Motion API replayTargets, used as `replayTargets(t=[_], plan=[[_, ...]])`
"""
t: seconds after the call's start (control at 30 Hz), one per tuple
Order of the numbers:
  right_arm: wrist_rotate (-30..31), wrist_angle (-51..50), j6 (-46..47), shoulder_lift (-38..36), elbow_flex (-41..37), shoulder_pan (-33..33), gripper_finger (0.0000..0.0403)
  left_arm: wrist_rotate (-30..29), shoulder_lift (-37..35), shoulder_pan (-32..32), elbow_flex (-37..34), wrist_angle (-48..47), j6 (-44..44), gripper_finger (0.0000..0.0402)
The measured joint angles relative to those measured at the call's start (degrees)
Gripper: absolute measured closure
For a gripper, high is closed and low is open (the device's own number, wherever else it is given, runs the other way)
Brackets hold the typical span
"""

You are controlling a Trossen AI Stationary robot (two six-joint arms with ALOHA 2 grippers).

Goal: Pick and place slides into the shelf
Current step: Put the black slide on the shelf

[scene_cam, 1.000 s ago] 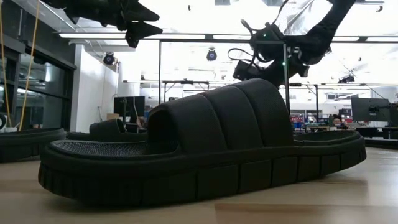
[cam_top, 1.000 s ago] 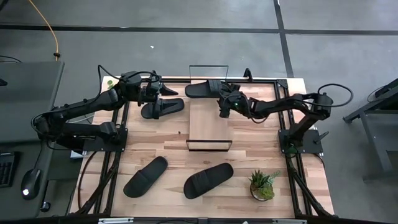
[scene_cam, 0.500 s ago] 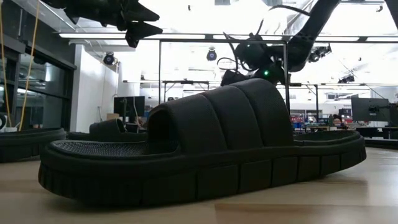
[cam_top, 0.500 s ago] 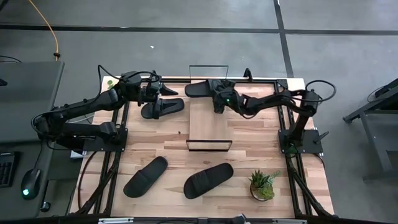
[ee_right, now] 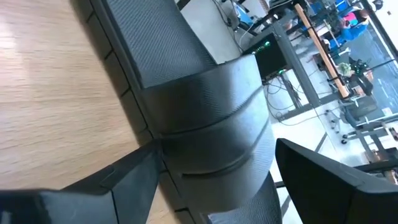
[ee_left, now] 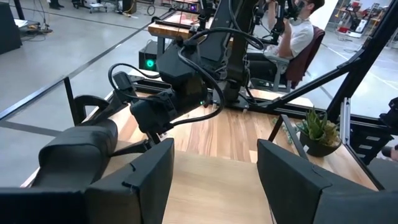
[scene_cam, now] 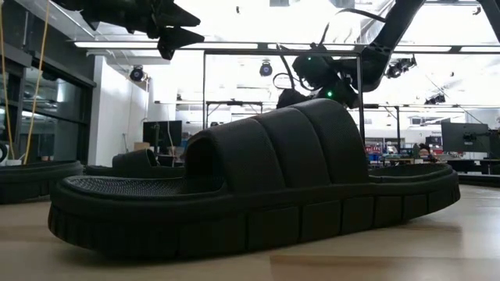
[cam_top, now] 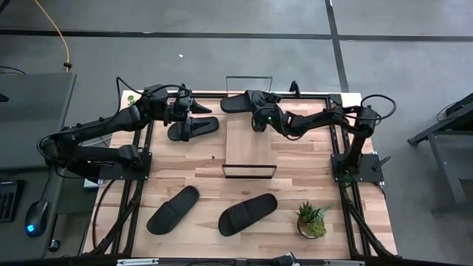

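Observation:
Several black slides lie sole-down on the table. One slide (cam_top: 240, 103) lies across the far end of the light-wood shelf (cam_top: 248, 148). My right gripper (cam_top: 258, 112) is open around it, a finger on each side of its ribbed strap (ee_right: 211, 112). A second slide (cam_top: 192, 129) lies at the far left, with my left gripper (cam_top: 198, 108) part open high above it, nothing between its fingers (ee_left: 143, 180). Two more slides (cam_top: 172, 209) (cam_top: 247, 214) lie near the front edge. One of these (scene_cam: 258, 187) fills the low view. My right gripper comes at the slide's strap (ee_right: 186, 149) slanting down from the table's right, its open fingers (ee_right: 124, 180) lying across the slide. One finger stands close against the strap's edge. Whether it touches, I cannot tell.
A potted plant (cam_top: 312, 219) stands at the front right. Thin black wire rails (cam_top: 248, 77) rise at the shelf's far end and also at its near end (cam_top: 248, 172). Bare board lies between them. A person sits beyond the table in the left wrist view (ee_left: 298, 37).
My right gripper has moved toward the table's far edge and a little left and down, onto the slide at the shelf's far end, tipping up to a flatter angle. Its fingers have stayed open. My left arm has kept still.

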Motion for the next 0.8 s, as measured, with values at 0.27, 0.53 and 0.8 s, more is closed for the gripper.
replayTargets(t=[0.27,0.53,0.8], plan=[[-1.9,0.1,-0.1,0.0,0.0,1.7,0.0102,0.0,0.0,0.0,0.0,-0.5,0.0,0.0190],[5.0,0.0,-4.4,-0.9,0.0,4.6,0.0102,0.0,0.0,0.0,0.0,-0.5,0.0,0.0190],[7.1,-2.4,-2.8,-6.7,0.0,5.8,0.0102,-0.1,0.0,0.0,0.0,-0.7,0.4,0.0190]])
